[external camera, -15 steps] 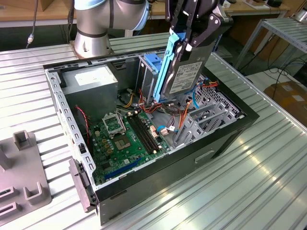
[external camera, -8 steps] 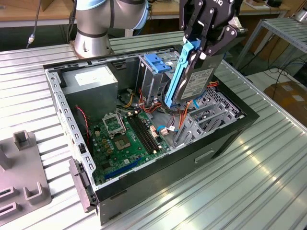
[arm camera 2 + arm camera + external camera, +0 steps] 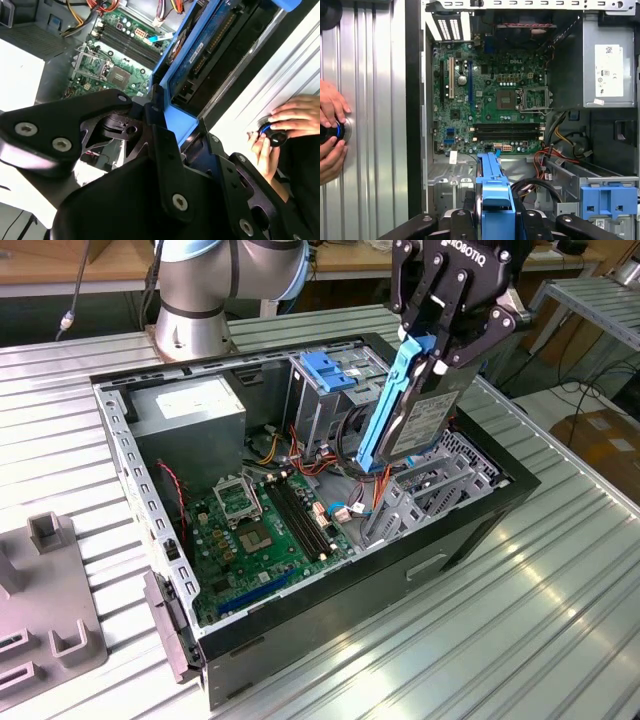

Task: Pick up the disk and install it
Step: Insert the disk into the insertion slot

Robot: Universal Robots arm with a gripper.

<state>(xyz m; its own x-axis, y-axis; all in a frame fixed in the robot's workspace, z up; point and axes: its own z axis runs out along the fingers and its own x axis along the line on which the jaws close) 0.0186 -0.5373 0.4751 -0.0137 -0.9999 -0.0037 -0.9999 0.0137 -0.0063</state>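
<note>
The tool (image 3: 432,348) is clamped on the upper end of the disk (image 3: 425,422), its fingers closed on the blue rail on either side. The disk hangs clear of the worktop (image 3: 520,640), steeply tilted, with its pale label facing out and its lower end dipping just inside the open case (image 3: 470,530). It sits over the case's end toward the exterior view's right, above a grey perforated bracket (image 3: 420,495) and close to a bundle of cables (image 3: 352,475).

The case lies on its side near the middle of the worktop. Inside it the green board (image 3: 262,528) covers the floor, the grey power supply (image 3: 190,410) fills the far corner toward the exterior view's left, and a metal cage (image 3: 318,405) topped with a blue bracket (image 3: 325,370) stands beside the disk, apart from it.

In the first wrist view a person's hands (image 3: 331,131) rest on a small dark round knob (image 3: 331,132) on the worktop just outside the case wall
</note>
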